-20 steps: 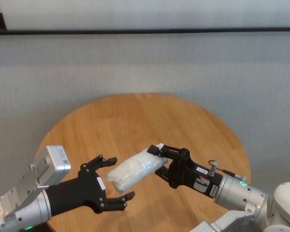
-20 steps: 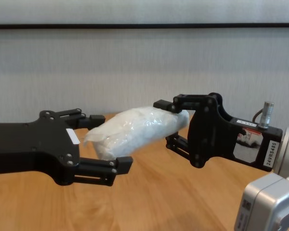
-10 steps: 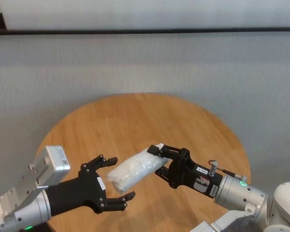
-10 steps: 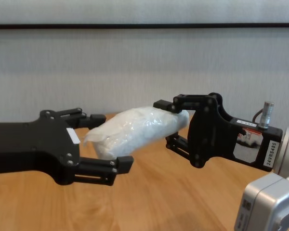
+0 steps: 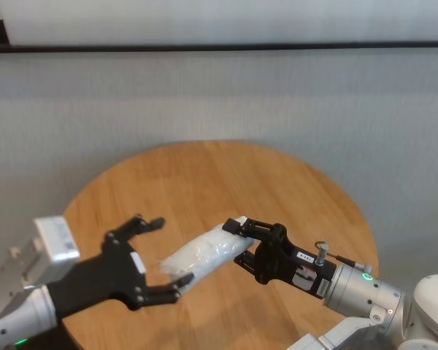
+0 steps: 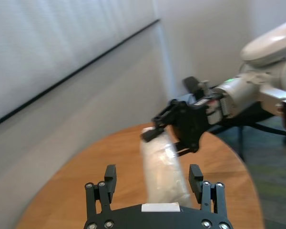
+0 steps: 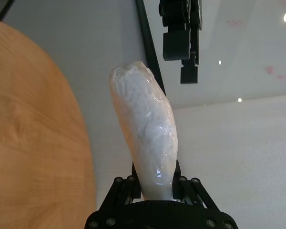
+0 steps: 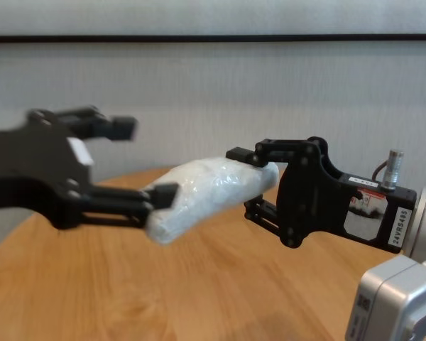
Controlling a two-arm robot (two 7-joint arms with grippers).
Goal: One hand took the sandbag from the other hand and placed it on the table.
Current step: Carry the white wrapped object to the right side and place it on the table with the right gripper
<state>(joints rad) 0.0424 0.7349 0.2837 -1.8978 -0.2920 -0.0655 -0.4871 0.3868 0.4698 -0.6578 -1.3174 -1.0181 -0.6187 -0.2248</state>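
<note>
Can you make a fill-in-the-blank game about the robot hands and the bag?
1. The sandbag is clamped in the ___ end effector.
2. The left end effector is ___, not gripping the sandbag.
3. The sandbag hangs ___ the table, not touching it.

Missing words: right; open; above
</note>
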